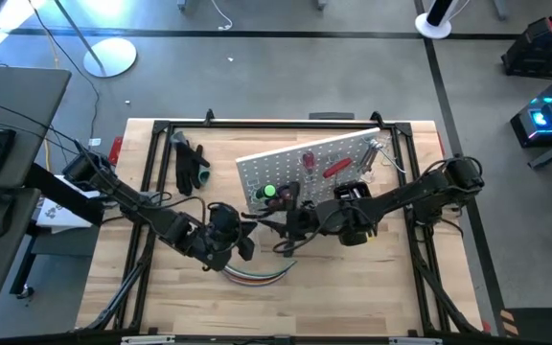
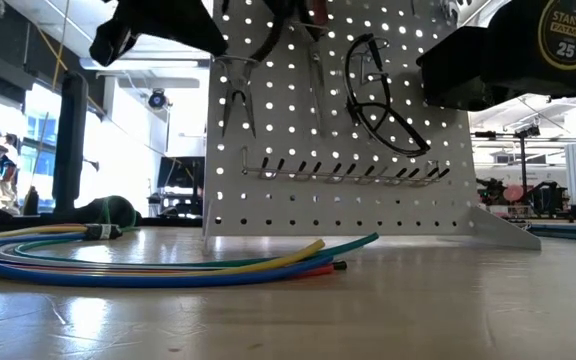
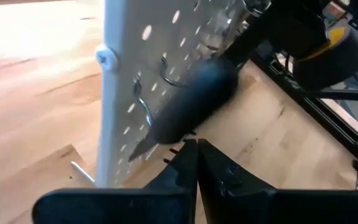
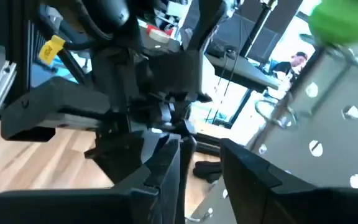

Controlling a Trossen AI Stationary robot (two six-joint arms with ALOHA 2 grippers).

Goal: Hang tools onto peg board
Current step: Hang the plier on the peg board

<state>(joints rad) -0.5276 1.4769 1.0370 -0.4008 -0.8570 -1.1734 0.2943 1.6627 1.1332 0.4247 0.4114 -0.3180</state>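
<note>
Both grippers gathered at the perforated peg board (image 1: 305,168).
From above, the white board is seen tilted mid-table; level, glossy curved cables (image 2: 148,262) lie before it; the left gripper (image 3: 196,163) is pressed together, the right gripper (image 4: 199,163) spread apart.

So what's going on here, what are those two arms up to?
Two robot arms are hanging tools on a white peg board that stands tilted mid-table. Both grippers are close together at its front lower edge. The left gripper is shut, and the right gripper is just beside it. Pliers, safety glasses and a green-handled screwdriver already hang on the board. A bundle of coloured cables lies on the table in front.
</note>
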